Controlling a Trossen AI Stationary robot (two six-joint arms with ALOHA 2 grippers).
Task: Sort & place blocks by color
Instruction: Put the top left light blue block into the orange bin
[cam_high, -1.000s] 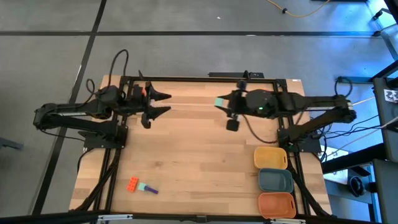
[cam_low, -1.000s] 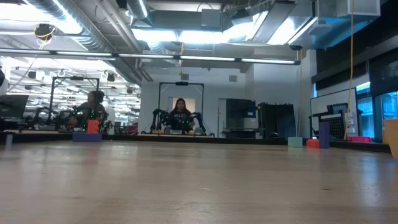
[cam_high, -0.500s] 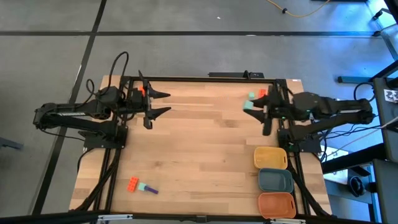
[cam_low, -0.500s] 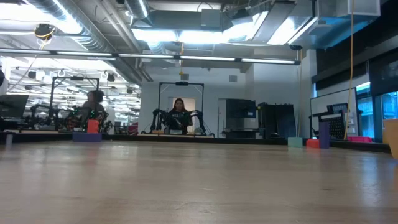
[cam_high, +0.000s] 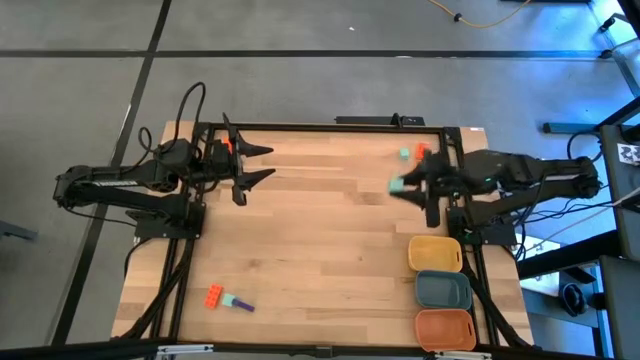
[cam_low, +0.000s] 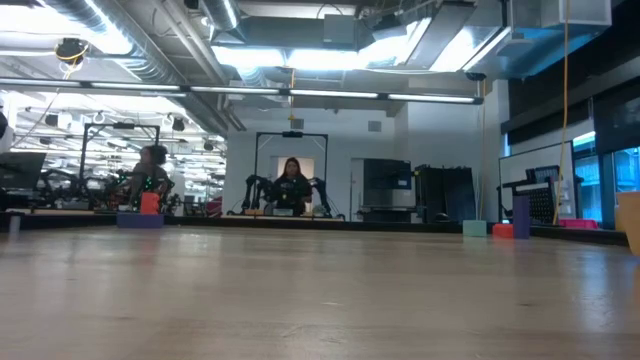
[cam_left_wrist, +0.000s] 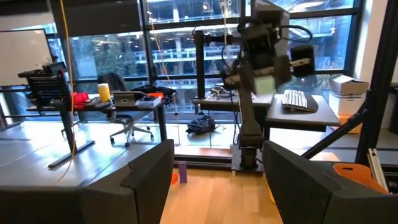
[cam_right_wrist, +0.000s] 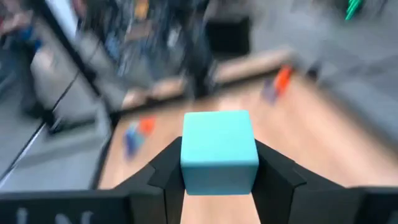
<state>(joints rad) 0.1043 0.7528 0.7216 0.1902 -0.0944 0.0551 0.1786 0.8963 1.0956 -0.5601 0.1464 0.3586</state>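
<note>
My right gripper (cam_high: 399, 186) hovers over the table's right part, shut on a teal cube (cam_right_wrist: 219, 151); the left wrist view shows that cube (cam_left_wrist: 264, 84) high in the air. A teal block (cam_high: 404, 154) and an orange-red block (cam_high: 421, 151) lie on the table near its far right corner. An orange-red block (cam_high: 215, 296) and a purple-and-teal bar (cam_high: 238, 303) lie near the near left corner. My left gripper (cam_high: 268, 164) waits open over the far left part, touching nothing. No gripper shows in the low view. My right gripper pinches the teal cube by two opposite side faces (cam_right_wrist: 184, 155), one dark finger (cam_right_wrist: 165, 171) on each. The fingers point roughly level toward the table's left. The cube is lifted clear of the table, its front face square to the wrist camera.
Three rounded trays stand in a row along the right edge toward the near side: yellow (cam_high: 435, 254), blue-grey (cam_high: 444, 290), orange (cam_high: 445, 329). The middle of the wooden table (cam_high: 320, 240) is bare. Beyond the far edge, people sit at other robot stations (cam_low: 292, 185).
My right gripper, holding the teal cube throughout, has drawn back from over the table's far middle toward the right edge, then shifted a little toward the near edge. The left gripper has turned a little in place; the blocks on the table have kept still.
</note>
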